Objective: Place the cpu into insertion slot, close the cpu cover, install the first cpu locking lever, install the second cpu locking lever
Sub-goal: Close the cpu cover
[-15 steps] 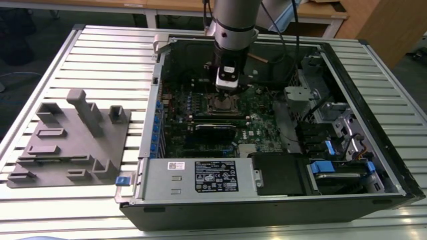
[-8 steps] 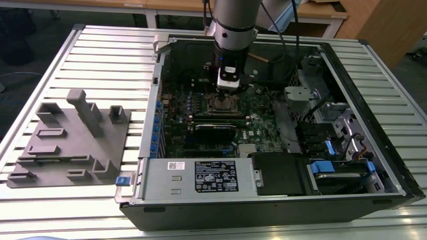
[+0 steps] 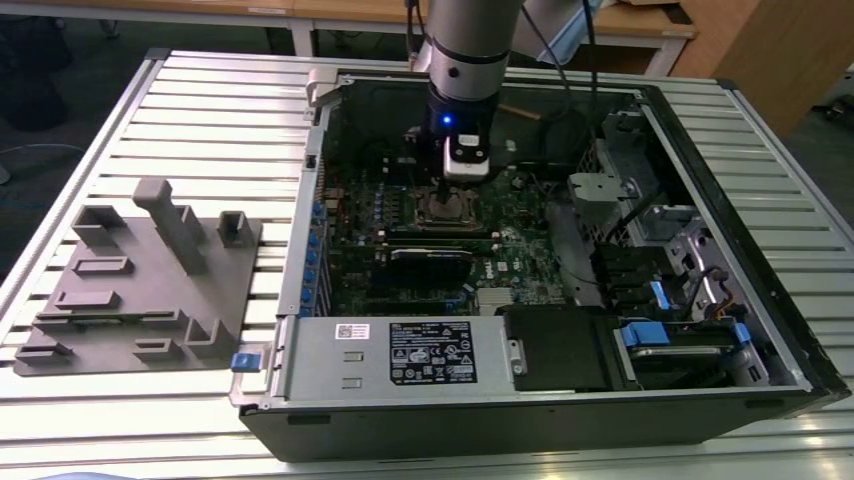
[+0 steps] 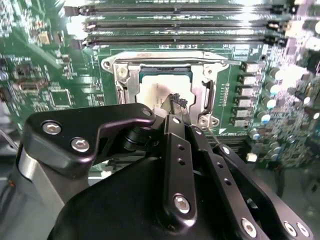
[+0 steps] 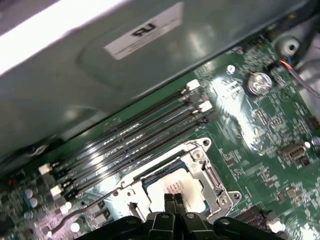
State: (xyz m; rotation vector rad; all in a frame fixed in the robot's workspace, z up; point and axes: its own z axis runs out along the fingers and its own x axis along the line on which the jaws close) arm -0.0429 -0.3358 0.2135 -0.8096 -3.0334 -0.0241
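Cpu (image 5: 192,191) apparently just beneath hand (image 5: 174,200)

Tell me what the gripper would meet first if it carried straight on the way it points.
Most likely the silver top of the chip, which lies directly ahead of the gripper; the gap between them is unclear.

The gripper (image 4: 177,102) hides the near part of the cpu (image 4: 150,92) in the second wrist view. In the exterior view the arm (image 3: 467,40) is cut off up top (the cpu looks too tiny to tell).
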